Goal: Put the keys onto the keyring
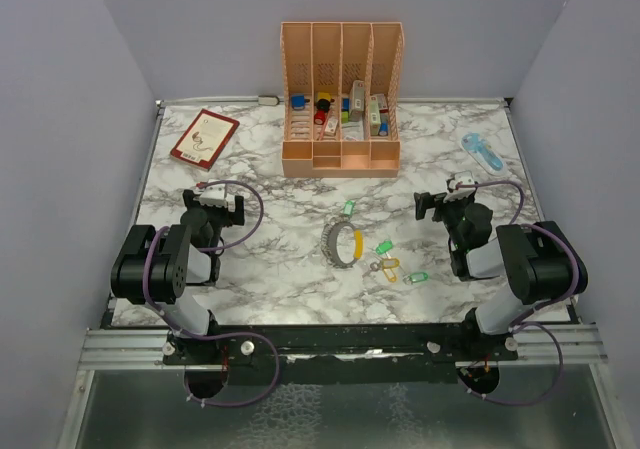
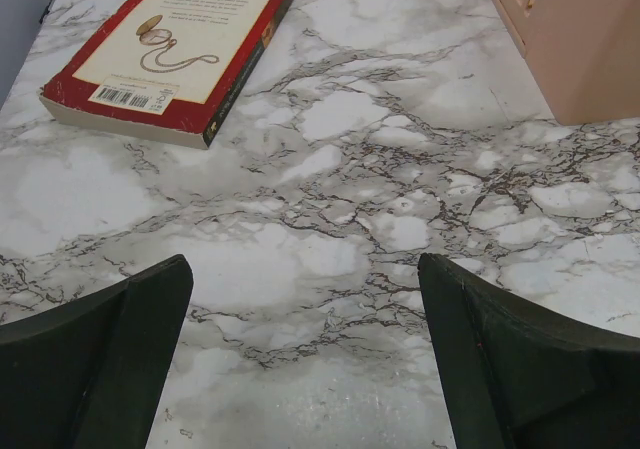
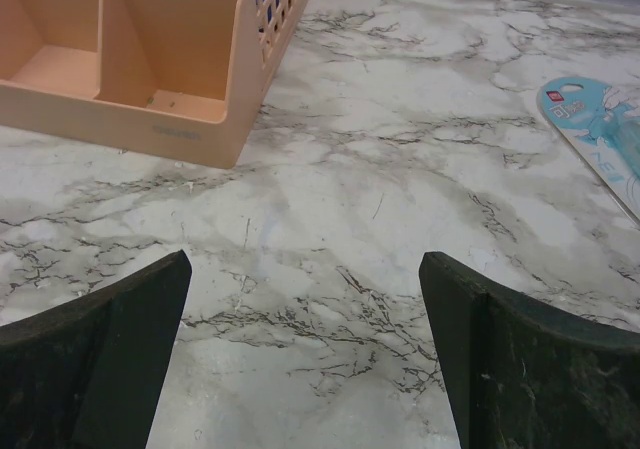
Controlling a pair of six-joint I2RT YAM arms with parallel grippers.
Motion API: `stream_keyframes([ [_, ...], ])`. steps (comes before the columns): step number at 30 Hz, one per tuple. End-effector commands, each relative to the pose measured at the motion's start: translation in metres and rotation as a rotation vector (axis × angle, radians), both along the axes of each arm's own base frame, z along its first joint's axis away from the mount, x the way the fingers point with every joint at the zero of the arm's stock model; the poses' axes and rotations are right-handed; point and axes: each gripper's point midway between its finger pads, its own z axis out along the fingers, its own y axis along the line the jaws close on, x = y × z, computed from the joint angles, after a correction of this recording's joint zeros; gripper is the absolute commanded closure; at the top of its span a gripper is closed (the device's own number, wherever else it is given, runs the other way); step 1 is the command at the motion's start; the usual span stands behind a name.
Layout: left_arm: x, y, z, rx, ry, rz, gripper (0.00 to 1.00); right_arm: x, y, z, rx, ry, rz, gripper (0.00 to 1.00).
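Note:
The keyring (image 1: 338,241), a large grey metal loop, lies flat at the table's middle with a yellow piece (image 1: 357,244) on its right side. Several small keys lie loose around it: a green one (image 1: 348,208) just behind it, another green one (image 1: 383,247) to its right, a yellow one (image 1: 389,270) and a third green one (image 1: 416,276) nearer the front. My left gripper (image 1: 222,207) (image 2: 305,264) is open over bare marble, well left of the ring. My right gripper (image 1: 438,203) (image 3: 305,259) is open too, right of the keys. Neither wrist view shows keys or ring.
A peach desk organizer (image 1: 341,99) (image 3: 150,79) with small coloured items stands at the back centre. A red-edged book (image 1: 204,138) (image 2: 175,44) lies at the back left. A light blue packet (image 1: 483,152) (image 3: 600,129) lies at the back right. Grey walls enclose the table.

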Motion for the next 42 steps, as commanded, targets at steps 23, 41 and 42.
stream_keyframes([
  [23,0.007,0.0,0.012,0.001,-0.047,0.002,0.02,0.004,0.005,0.023,-0.003,-0.065,0.022,0.01],
  [41,0.008,-0.1,0.093,0.062,0.084,-0.655,0.14,-0.097,0.181,0.018,-0.137,0.608,0.528,0.33],
  [42,0.002,-0.109,0.093,0.066,0.102,-0.707,0.14,-0.107,0.186,0.012,-0.146,0.65,0.533,0.36],
])
